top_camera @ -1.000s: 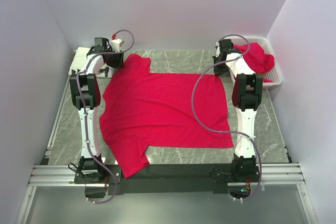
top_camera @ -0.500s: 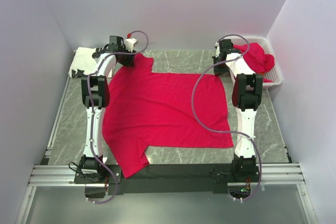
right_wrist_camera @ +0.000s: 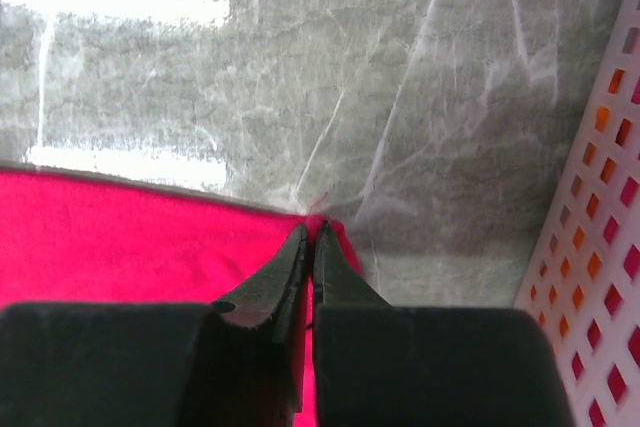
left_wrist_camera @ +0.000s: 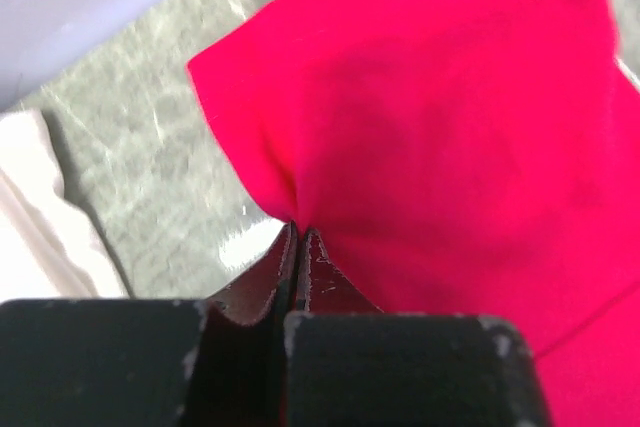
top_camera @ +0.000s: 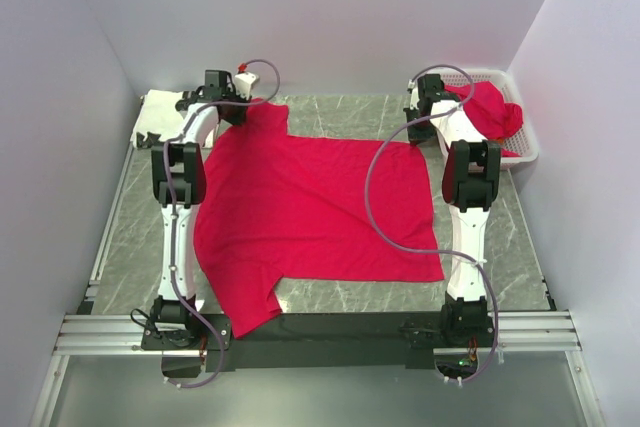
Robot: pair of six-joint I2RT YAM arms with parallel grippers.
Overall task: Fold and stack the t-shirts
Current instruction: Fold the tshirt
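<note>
Grey marbled table (top_camera: 340, 117), plain pale walls (top_camera: 300, 7) on three sides. One red t-shirt (top_camera: 310, 207) lies spread flat at centre, unfolded. Its far edge is held at both ends: left gripper (left_wrist_camera: 297, 232) pinched tight on the sleeve, right gripper (right_wrist_camera: 310, 232) pinched on the hem corner. Far right, a second red t-shirt (top_camera: 490, 112) is heaped in the white lattice basket (top_camera: 528, 142). Far left corner, a white t-shirt (top_camera: 160, 112), compact, seemingly folded. Judged: first fold not yet made; most work remains.
</note>
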